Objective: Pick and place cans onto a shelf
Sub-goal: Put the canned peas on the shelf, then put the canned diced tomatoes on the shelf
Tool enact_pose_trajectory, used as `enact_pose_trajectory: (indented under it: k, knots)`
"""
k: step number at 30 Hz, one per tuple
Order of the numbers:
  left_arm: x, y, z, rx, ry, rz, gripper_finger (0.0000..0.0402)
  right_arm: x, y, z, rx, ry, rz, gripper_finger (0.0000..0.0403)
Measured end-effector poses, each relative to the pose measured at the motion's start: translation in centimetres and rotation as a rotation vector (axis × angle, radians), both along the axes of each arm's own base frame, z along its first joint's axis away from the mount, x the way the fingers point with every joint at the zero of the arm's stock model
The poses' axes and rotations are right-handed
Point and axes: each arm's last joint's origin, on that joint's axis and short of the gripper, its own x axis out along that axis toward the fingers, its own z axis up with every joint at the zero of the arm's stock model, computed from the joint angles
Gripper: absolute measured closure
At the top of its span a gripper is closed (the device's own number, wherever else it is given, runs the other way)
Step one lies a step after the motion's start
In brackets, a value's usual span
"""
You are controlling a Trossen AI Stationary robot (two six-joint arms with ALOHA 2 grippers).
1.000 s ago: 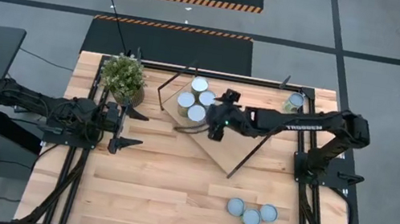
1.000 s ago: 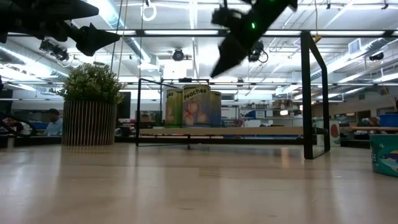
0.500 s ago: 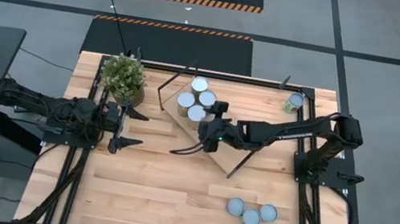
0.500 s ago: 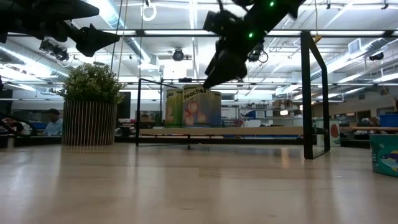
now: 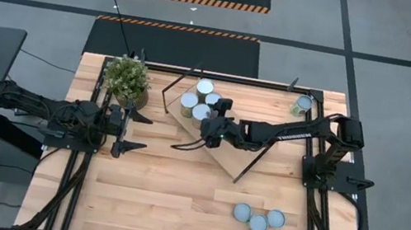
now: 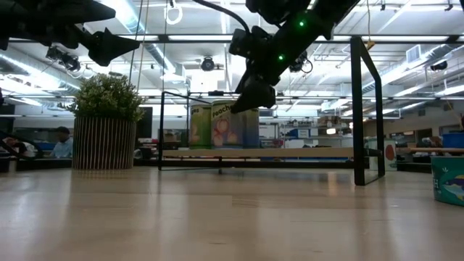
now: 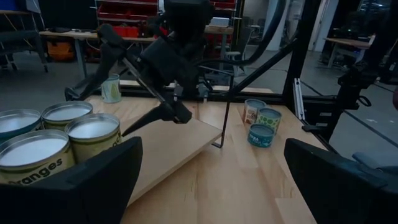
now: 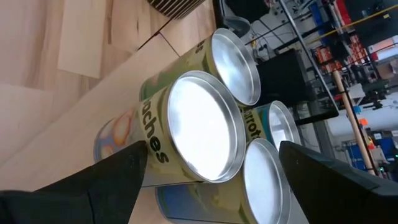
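Note:
The shelf [image 5: 221, 147], a light-wood board with black frame legs, stands slantwise on the table's far middle. Several cans [image 5: 202, 102] stand upright in a cluster on its far left end. My right gripper [image 5: 209, 116] hovers open just above and near-side of them. In the right wrist view the "Peaches" can [image 8: 193, 134] lies ahead, between the spread fingers, not held. In the low view the right gripper [image 6: 254, 94] hangs above the cluster [image 6: 225, 127]. My left gripper [image 5: 134, 131] waits open at the table's left, level and well above the table.
A potted plant [image 5: 127, 78] stands at the far left beside the shelf. Three cans [image 5: 258, 218] sit together on the near right of the table, one more [image 5: 302, 105] at the far right corner. Bare wood lies across the near middle.
My right gripper has come down and toward the table's left, over the cans on the shelf, rolling about its own line as it went. Its fingers have stayed open. The near cans on the shelf have shifted slightly; the shelf has not moved.

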Motion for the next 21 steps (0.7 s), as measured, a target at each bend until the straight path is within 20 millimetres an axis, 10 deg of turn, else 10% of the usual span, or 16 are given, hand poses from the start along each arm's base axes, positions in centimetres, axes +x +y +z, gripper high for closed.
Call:
enact_pose_trajectory:
  k: [9, 21]
  knots:
    - [0.0, 0.0, 0.0, -0.001, 0.005, 0.0, 0.0003, -0.4, 1.3, 0.8, 0.007, 0.055, 0.021, 0.003]
    - [0.0, 0.0, -0.1, -0.009, 0.011, 0.0, 0.0003, -4.4, 4.7, 10.0, 0.322, 0.082, -0.041, 0.003]
